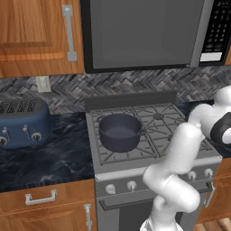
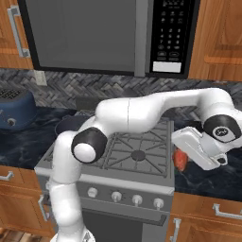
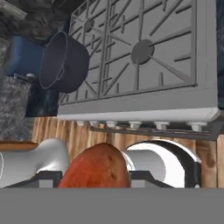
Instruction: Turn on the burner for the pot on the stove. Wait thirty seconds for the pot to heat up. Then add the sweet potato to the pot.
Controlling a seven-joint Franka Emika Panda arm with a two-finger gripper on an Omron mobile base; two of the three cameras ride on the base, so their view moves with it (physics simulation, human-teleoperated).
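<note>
My gripper (image 2: 182, 158) is shut on the orange-red sweet potato (image 2: 179, 160), holding it above the dark counter just past the stove's (image 2: 108, 182) front right corner. In the hand view the sweet potato (image 3: 98, 168) bulges between the finger tips of the gripper (image 3: 94, 177). The dark blue-grey pot (image 1: 119, 131) stands upright on the front left grate, hiding the burner beneath it. My arm partly covers the pot (image 2: 70, 124) in the right base view; the hand view shows the pot (image 3: 65, 61) far off at upper left. The front right burner (image 3: 142, 51) is bare.
A blue toaster (image 1: 22, 122) sits on the dark counter left of the stove. A microwave (image 1: 144, 31) hangs over the range, wood cabinets beside it. Round silver knobs (image 2: 113, 196) line the front panel. My white arm arches across the stove's front.
</note>
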